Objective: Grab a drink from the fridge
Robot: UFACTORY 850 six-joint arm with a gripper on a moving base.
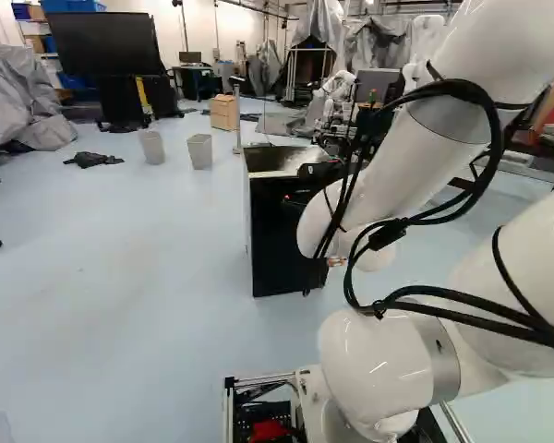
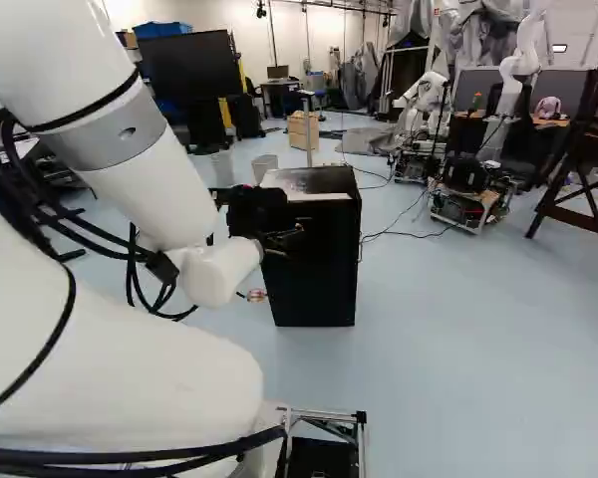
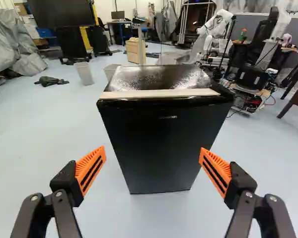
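The black fridge [image 1: 282,231] stands on the floor ahead of the arm, its door shut; it shows too in the right base view as a black fridge [image 2: 324,264]. My gripper [image 2: 284,239] appears there in front of the fridge's upper part. In the wrist view the gripper [image 3: 152,166] is open, its orange pads wide apart with nothing between them, and the fridge [image 3: 161,144] is ahead, its front facing the fingers. A pale strip [image 3: 159,93] runs along the top front edge. No drink is visible.
Two grey bins [image 1: 199,151] and a wooden drawer unit [image 1: 224,112] stand beyond the fridge. Dark cloth [image 1: 94,160] lies on the floor. Another robot [image 2: 498,100] is at the back right, with a brown wooden frame [image 2: 583,169] beside it.
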